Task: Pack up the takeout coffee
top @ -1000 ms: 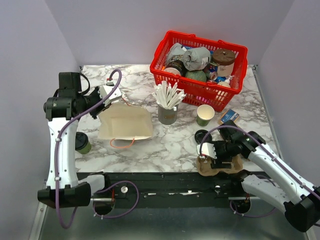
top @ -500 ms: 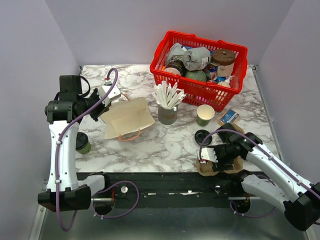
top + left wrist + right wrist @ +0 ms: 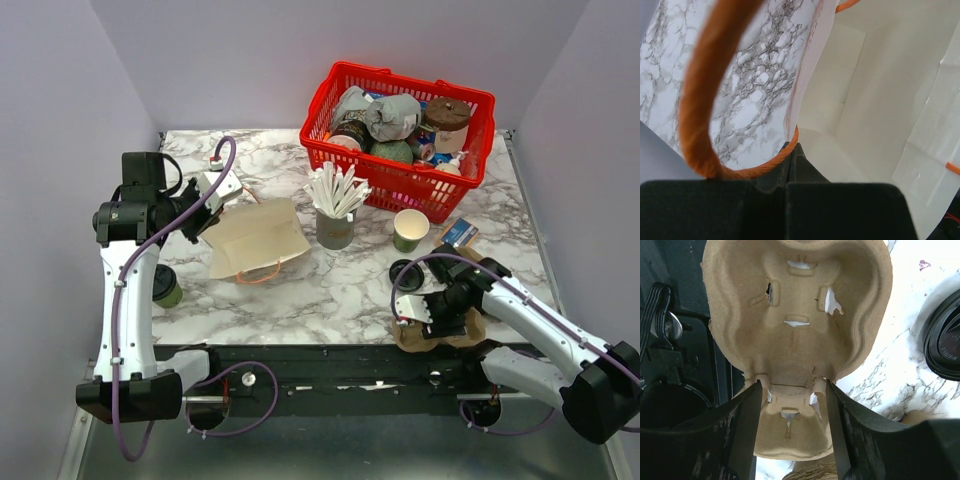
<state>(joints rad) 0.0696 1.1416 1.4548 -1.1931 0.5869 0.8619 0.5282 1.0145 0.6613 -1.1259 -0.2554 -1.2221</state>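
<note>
The takeout coffee [image 3: 166,287], a dark-green cup with a black lid, stands at the table's left edge beside the left arm. My left gripper [image 3: 215,190] [image 3: 791,150] is shut on the rim and orange handle [image 3: 695,100] of a white paper bag [image 3: 258,235] [image 3: 880,100]. The bag is tilted up with its mouth open. My right gripper [image 3: 412,308] [image 3: 792,390] is down at the front edge, its fingers pressed on both sides of the narrow waist of a brown cardboard cup carrier [image 3: 445,335] [image 3: 795,315].
A grey cup of white sticks [image 3: 335,215] stands mid-table and a lidless green cup [image 3: 410,230] to its right. A loose black lid [image 3: 404,271] [image 3: 945,340] lies by the carrier. A full red basket [image 3: 400,125] sits at the back right.
The left gripper has kept the bag tilted with its mouth open. The right gripper has dropped slightly toward the front edge onto the carrier.
</note>
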